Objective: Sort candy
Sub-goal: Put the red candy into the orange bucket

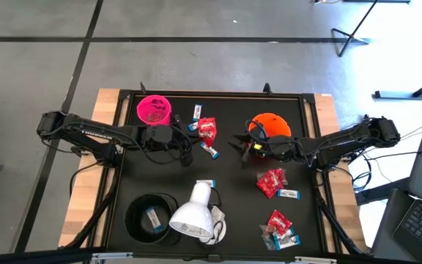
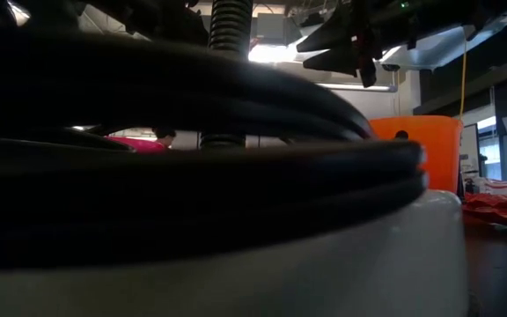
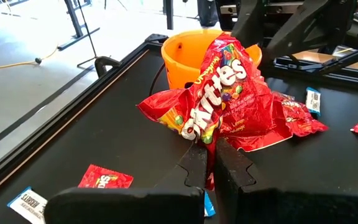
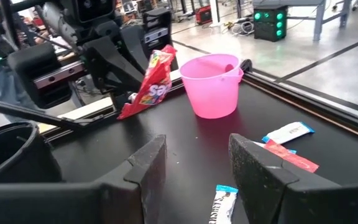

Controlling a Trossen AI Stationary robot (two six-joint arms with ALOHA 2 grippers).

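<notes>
My left gripper (image 1: 190, 147) is near the table's middle, shut on a red crinkly Skittles packet (image 3: 225, 93) that also shows in the right wrist view (image 4: 152, 81). My right gripper (image 1: 242, 147) faces it, open (image 4: 194, 168), beside the orange cup (image 1: 269, 126), touching nothing. More candy lies flat on the black mat: red packets (image 1: 271, 182) (image 1: 278, 220) and white-and-blue bars (image 1: 198, 111) (image 1: 289, 194). One bar (image 1: 151, 218) lies inside the black cup. The pink cup (image 1: 154, 108) holds tiny pieces. My left gripper pinches the red packet between its two fingers (image 3: 194, 165) at one crumpled edge (image 3: 207, 140). The fingers reach in roughly level from the table's left. The packet stands tilted beyond the fingertips, mostly off the mat; whether its lowest corner (image 4: 124, 114) touches, I cannot tell.
A white lamp head (image 1: 193, 216) lies at the near edge beside the black cup (image 1: 134, 220) and dark blurred cables fill most of the low view. Bars (image 4: 288, 132) (image 4: 224, 202) lie on the mat in front of my right gripper. The mat has a raised black rim (image 1: 218, 94).
</notes>
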